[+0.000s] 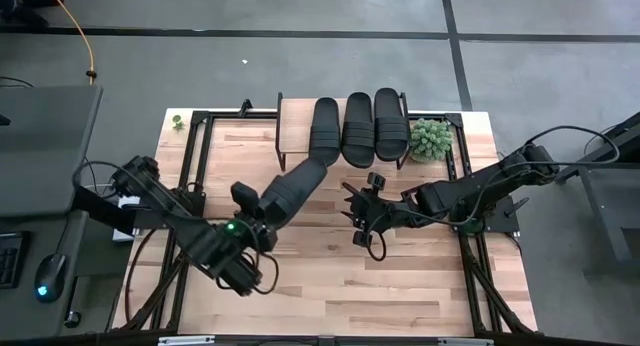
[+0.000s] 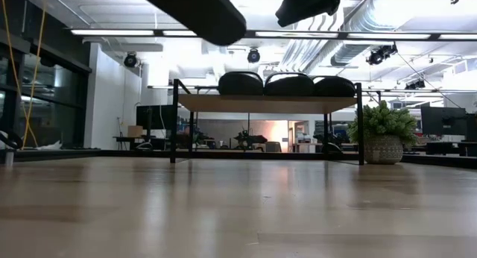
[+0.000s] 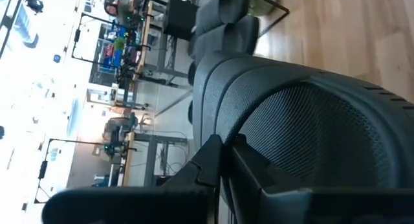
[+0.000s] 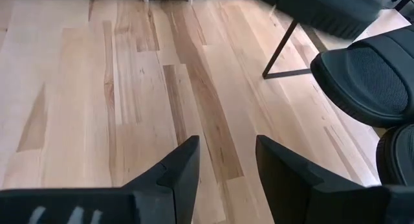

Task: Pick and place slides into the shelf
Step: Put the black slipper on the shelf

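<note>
Closest thing in view is the fourth slide (image 1: 291,189), held up off the tabletop (image 1: 400,276) by the left gripper (image 1: 247,224), which is clamped on its heel end with the toe aimed toward the shelf (image 1: 295,113). From table height you just see its dark sole hanging overhead.

So I'd say we're on the last one: three slides (image 1: 359,125) already sit side by side on the shelf top, filling the middle and the right. The only free spot is the bare wood on the shelf's left part, so the next move looks like carrying it forward, straightening it out and setting it beside the others without bumping them.

Right gripper (image 1: 357,208) hangs over the middle of the table holding nothing, fingers a bit apart. It's near the carried slide but not touching, and off to the side of the path.

Only other thing around is a small potted plant (image 1: 431,139) just beside the shelf's right end, clear of the open slot.
</note>
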`<state>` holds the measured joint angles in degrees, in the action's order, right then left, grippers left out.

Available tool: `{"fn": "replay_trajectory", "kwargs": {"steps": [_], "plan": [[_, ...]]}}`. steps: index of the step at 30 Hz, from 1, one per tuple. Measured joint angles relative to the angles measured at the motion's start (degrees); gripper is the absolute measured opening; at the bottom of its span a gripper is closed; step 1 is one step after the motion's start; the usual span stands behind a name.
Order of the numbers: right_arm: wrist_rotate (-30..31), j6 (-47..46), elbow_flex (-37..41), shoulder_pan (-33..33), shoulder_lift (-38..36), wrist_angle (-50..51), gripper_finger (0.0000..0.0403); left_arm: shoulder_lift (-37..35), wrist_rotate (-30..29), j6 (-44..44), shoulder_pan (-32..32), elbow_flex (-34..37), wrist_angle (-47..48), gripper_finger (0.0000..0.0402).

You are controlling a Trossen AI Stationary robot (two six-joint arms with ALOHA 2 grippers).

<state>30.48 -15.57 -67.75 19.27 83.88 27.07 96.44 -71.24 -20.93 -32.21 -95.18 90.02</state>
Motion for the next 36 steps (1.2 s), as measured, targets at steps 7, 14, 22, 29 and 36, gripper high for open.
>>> {"fn": "replay_trajectory", "kwargs": {"steps": [7,14,22,29,36], "plan": [[0.0,0.1,0.0,0.0,0.0,-0.6,0.0142,-4.5,-0.8,2.8,0.0,0.0,0.0,0.0013],[0.0,0.6,0.0,0.0,0.0,-0.7,0.0142,-6.4,-2.4,7.5,0.0,0.0,0.0,0.0014],[0.0,0.1,0.0,0.0,0.0,-0.8,0.0142,-6.9,-6.1,8.5,10.4,0.0,0.0,0.0007],[-0.3,0.2,0.0,0.0,0.0,-0.8,0.0142,-6.4,-2.6,7.6,23.1,0.0,0.0,0.0005],[-0.5,0.6,0.0,0.0,0.0,-0.8,0.0142,-4.9,-3.6,7.2,28.1,0.0,-0.1,0.0005]]}}
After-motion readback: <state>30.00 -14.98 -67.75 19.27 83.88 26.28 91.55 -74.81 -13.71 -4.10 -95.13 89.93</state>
